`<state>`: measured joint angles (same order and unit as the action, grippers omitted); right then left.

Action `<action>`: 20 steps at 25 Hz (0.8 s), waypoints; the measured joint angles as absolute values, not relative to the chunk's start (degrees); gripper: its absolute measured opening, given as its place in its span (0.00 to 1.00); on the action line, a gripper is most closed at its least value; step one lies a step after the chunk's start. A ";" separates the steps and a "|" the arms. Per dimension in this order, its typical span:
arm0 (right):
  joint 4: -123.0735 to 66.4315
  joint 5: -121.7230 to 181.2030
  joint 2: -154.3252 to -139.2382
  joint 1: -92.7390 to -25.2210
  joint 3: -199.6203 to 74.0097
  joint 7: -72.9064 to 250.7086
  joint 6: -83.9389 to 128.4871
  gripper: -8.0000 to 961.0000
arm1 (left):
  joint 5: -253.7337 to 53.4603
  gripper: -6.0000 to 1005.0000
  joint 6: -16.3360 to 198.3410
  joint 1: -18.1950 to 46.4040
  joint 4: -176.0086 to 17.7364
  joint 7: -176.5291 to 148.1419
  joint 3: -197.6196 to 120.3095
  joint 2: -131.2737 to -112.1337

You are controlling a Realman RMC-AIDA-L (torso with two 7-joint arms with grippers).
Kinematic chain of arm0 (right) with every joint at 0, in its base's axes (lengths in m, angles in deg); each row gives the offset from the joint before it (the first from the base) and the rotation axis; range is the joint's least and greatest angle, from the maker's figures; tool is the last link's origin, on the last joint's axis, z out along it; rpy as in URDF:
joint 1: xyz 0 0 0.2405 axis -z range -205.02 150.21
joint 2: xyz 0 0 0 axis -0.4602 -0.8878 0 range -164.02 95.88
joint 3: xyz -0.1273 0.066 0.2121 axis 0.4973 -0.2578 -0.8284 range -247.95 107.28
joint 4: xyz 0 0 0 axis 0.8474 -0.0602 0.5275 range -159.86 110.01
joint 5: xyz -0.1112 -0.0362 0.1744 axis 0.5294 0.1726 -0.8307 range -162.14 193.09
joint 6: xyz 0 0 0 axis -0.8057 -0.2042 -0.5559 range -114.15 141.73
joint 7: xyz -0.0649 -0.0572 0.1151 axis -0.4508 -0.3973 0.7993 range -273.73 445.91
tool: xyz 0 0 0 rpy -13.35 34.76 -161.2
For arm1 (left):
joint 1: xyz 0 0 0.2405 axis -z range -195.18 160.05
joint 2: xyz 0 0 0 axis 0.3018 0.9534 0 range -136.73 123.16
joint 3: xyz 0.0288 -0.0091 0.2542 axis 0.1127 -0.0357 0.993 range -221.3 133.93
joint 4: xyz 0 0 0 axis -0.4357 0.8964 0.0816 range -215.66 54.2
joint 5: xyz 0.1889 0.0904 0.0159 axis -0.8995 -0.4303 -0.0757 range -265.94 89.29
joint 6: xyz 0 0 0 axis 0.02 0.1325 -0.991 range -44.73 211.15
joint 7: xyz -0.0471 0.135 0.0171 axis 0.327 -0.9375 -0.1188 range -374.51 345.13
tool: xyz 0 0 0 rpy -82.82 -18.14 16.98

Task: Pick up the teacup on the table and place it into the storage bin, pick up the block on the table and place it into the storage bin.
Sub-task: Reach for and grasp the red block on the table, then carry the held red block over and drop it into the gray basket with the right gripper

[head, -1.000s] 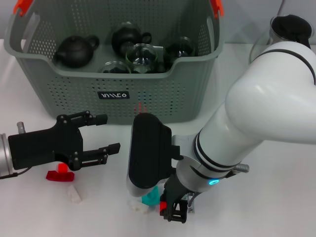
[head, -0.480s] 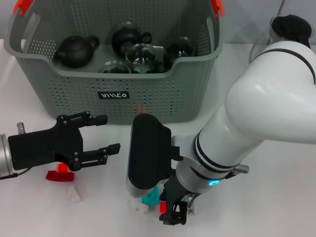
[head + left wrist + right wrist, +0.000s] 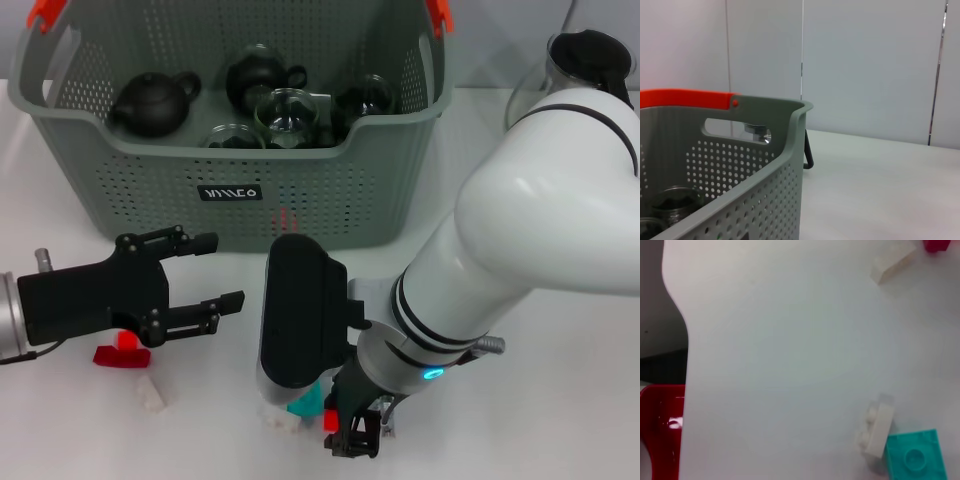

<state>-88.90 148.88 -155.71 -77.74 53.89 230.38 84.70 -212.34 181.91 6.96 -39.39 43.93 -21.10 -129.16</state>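
The bin stands at the far side of the table, already carrying dark teapots and glass cups, so what is left to fetch seems to be the blocks lying near the front edge. The right hand is down low there, its black fingertips just beside a teal block and a white block that touch each other – a posture that fits reaching for the red block at its fingers. Whether its fingers are wide or closed I cannot tell, since the forearm and its black cover hide most of it; its wrist view shows the teal block and the white one on bare table with no finger around either (so probably nothing is gripped yet). The left hand hovers in front of the bin with its fingers spread wide and holding nothing, above a red block and near another white piece – apparently waiting out of the right arm's way.
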 joint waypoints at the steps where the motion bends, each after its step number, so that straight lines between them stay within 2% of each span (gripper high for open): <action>1: -88.84 148.88 -155.71 -77.74 53.94 230.36 84.69 0.43 | -212.34 0.75 181.91 6.95 -39.41 43.93 -21.10 -129.21; 5: -88.60 148.89 -155.71 -77.71 53.95 230.34 84.55 0.43 | -212.34 0.75 181.91 6.89 -39.43 43.93 -21.10 -129.22; 14: -88.49 148.89 -155.71 -77.55 54.03 230.33 84.20 0.35 | -212.34 0.75 181.91 6.86 -39.42 43.93 -21.10 -129.22; 19: -90.64 148.97 -155.26 -77.16 53.65 230.39 84.66 0.22 | -212.34 0.75 181.93 6.75 -39.42 43.93 -21.12 -129.22; 20: -91.25 149.04 -155.12 -77.02 53.39 230.48 85.03 0.22 | -212.34 0.75 181.93 6.75 -39.42 43.93 -21.12 -129.22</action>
<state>-91.25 149.04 -155.12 -77.02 53.39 230.48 85.03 -212.34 181.93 6.75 -39.42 43.93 -21.12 -129.22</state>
